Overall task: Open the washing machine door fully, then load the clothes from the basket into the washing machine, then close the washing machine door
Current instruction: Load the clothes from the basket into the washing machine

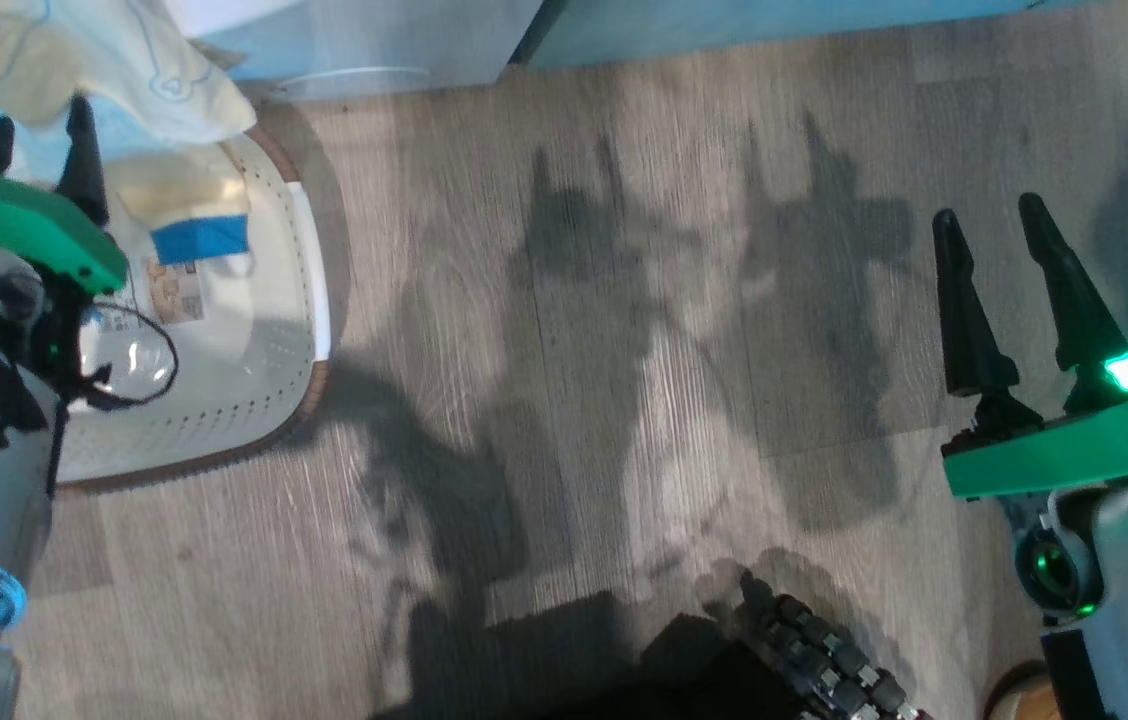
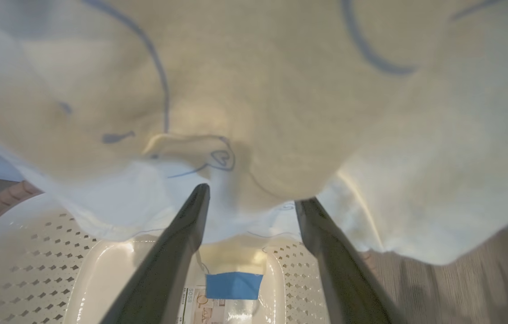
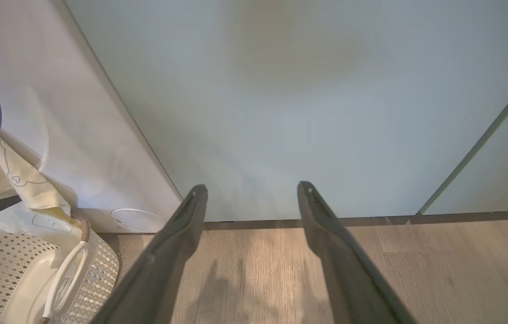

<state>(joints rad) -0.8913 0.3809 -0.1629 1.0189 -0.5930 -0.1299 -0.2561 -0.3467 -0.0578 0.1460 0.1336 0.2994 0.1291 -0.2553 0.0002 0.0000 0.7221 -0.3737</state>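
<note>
Clothes [image 2: 254, 90] are hanging over the far end of the basket [image 2: 33, 243], directly ahead of the parted, empty fingers of the left gripper [image 2: 254, 194]; the right gripper [image 1: 986, 210], likewise parted and empty, is hovering well apart.

Grey wood-grain floor [image 1: 624, 300] lies open across centre frame. At upper left, draped pale yellow printed fabric [image 1: 124, 60] overhangs the cream perforated plastic basket [image 1: 254, 400].
</note>
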